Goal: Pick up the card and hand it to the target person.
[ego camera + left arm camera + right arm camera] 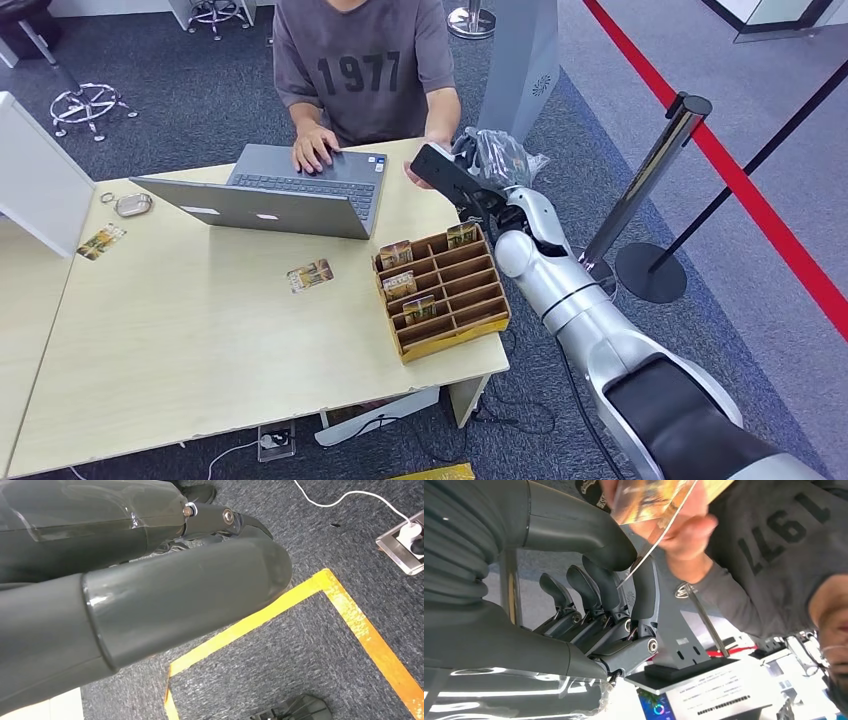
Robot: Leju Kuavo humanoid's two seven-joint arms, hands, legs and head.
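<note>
My right robot hand [614, 587] pinches the card [659, 500] between thumb and fingers; the person's hand [684, 527] has its far edge (over the worktop corner). Risk: releasing early drops it, late bends it.

Open tabletop [180, 330] across the lower left of the frame. Blocking the centre: an open laptop [270, 195] and, right of it, a divided organizer [443, 290]. Upper right crowded by the right hand [478, 170], apparently touching a person's hand [418, 172].
</note>
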